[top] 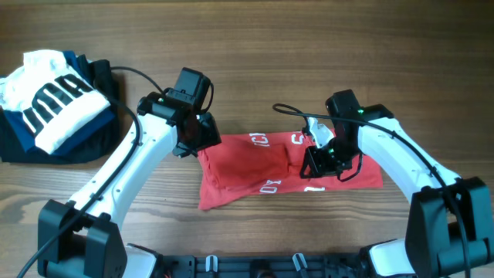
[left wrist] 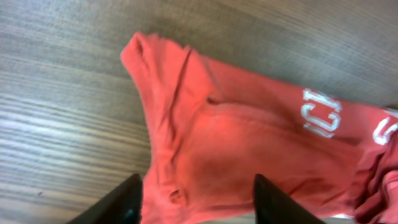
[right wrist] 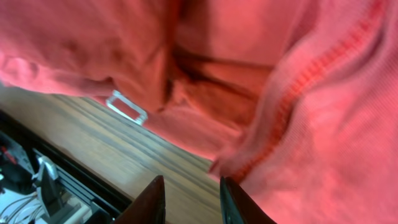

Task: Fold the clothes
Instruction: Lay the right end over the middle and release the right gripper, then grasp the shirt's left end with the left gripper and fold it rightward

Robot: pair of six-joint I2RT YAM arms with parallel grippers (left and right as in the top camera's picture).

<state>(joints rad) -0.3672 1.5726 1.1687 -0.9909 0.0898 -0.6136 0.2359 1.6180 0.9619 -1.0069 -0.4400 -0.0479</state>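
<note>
The clothes, a red T-shirt [top: 262,166] with white lettering, lie folded into a rough band across the middle of the wooden table. My left gripper [top: 197,137] hovers over its left end. In the left wrist view the left gripper [left wrist: 200,199] is open, its dark fingers [left wrist: 127,202] wide apart over a rumpled red corner [left wrist: 186,124], clamping nothing. My right gripper [top: 320,158] is over the shirt's right part. The right wrist view shows the right gripper [right wrist: 191,199] narrowly open with bare wood in the gap, and red cloth [right wrist: 311,112] beside its right finger.
A pile of other garments sits at the far left: a white one with black block letters [top: 58,96] on top of navy and black ones [top: 23,139]. A black cable [top: 289,110] loops behind the shirt. A black rail [top: 255,266] runs along the table's front edge.
</note>
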